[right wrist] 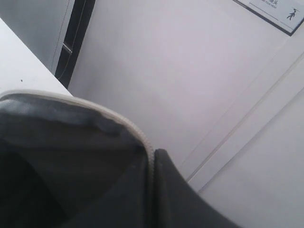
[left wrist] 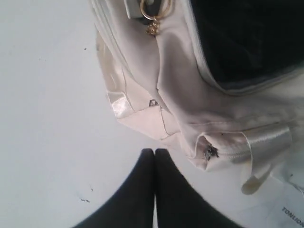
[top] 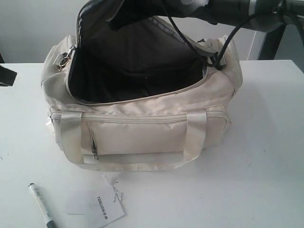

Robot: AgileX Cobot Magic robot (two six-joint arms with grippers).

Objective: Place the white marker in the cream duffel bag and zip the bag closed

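The flap of the cream duffel bag [top: 142, 133] is pinched aloft by the right tool [right wrist: 153, 164] (arm outstretched); the left tool [left wrist: 155, 154] is pressed together

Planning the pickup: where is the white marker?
Exterior view, lower left: the white marker lies on the table, outside the cream duffel bag, just left of the paper tag.

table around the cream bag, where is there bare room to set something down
In the exterior view, the widest bare table is right of the cream duffel bag, running round to the front right corner. A narrower strip lies left of the bag. Front left is crowded: the white marker and paper tag lie there.
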